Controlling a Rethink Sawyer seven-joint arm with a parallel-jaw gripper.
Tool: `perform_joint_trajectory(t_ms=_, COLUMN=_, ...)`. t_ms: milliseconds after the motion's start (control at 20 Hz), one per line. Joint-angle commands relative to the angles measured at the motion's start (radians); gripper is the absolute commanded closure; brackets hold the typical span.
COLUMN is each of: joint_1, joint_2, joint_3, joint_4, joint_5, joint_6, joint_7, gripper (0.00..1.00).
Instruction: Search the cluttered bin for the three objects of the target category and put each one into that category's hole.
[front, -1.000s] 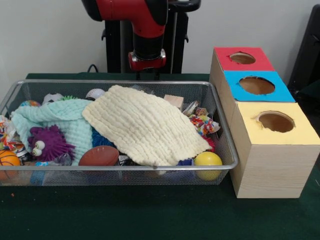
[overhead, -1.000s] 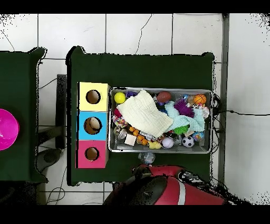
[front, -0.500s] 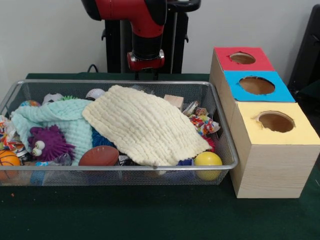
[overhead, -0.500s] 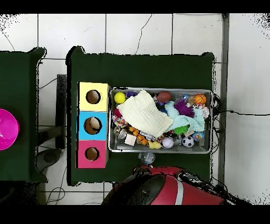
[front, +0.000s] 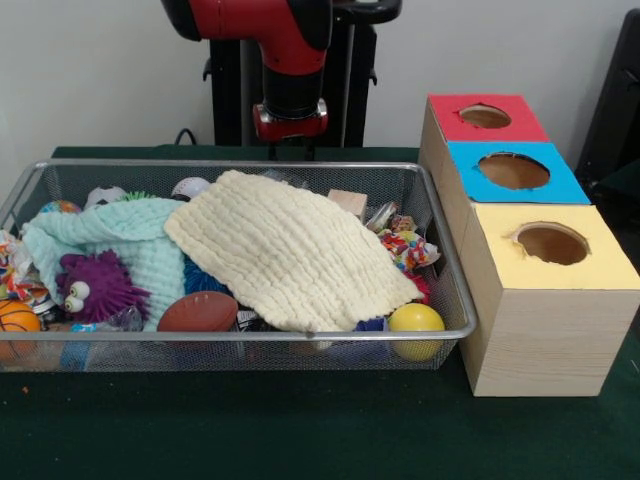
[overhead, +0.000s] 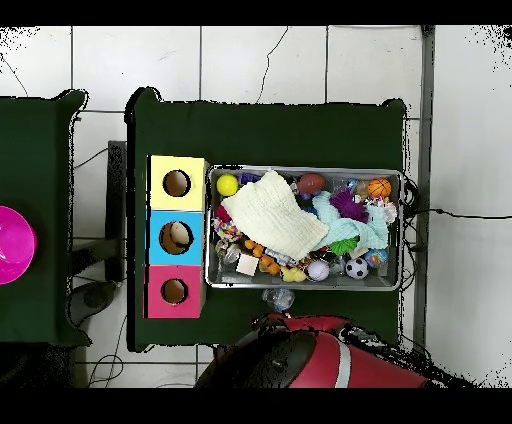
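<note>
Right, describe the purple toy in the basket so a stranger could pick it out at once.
Start at the wire mesh bin on the green table and go to its end farthest from the coloured boxes. There the purple spiky toy rests on the mint cloth, just beside the brown football. It alone has bulging white eyes.

Sawyer arm: glossy red shell on rounded joint housings with black sections between, ending in a black cylindrical wrist segment ringed at its lower end by a red collar with small dark fittings below it. Pedestal: black upright column and struts behind the arm, with a black cable looping out beside its foot. From overhead, the arm body reads as a broad rounded red mass with black upper parts and one pale grey band running across the red.
</note>
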Motion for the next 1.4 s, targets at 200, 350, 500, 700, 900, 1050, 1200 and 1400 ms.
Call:
perform_joint_trajectory(t_ms=200, joint_1=-0.077, joint_2=0.000, joint_3=0.054, joint_4=-0.153, joint_5=-0.040, joint_6=0.004, joint_7=0.057, gripper=0.00)
perform_joint_trajectory(t_ms=350, joint_1=-0.109, joint_2=-0.004, joint_3=0.070, joint_4=-0.155, joint_5=-0.059, joint_6=0.018, joint_7=0.036, gripper=0.00)
perform_joint_trajectory(t_ms=500, joint_1=-0.124, joint_2=-0.005, joint_3=0.080, joint_4=-0.161, joint_5=-0.074, joint_6=0.025, joint_7=0.027, gripper=0.00)
perform_joint_trajectory(t_ms=700, joint_1=-0.113, joint_2=-0.002, joint_3=0.074, joint_4=-0.160, joint_5=-0.083, joint_6=0.016, joint_7=0.048, gripper=0.00)
perform_joint_trajectory(t_ms=900, joint_1=-0.097, joint_2=-0.001, joint_3=0.065, joint_4=-0.164, joint_5=-0.085, joint_6=0.009, joint_7=0.063, gripper=0.00)
perform_joint_trajectory(t_ms=1050, joint_1=-0.099, joint_2=-0.003, joint_3=0.070, joint_4=-0.163, joint_5=-0.097, joint_6=-0.006, joint_7=0.062, gripper=0.00)
perform_joint_trajectory(t_ms=1200, joint_1=-0.100, joint_2=-0.004, joint_3=0.073, joint_4=-0.164, joint_5=-0.102, joint_6=-0.003, joint_7=0.061, gripper=0.00)
perform_joint_trajectory(t_ms=1400, joint_1=-0.088, joint_2=-0.007, joint_3=0.062, joint_4=-0.164, joint_5=-0.102, joint_6=-0.011, joint_7=0.072, gripper=0.00)
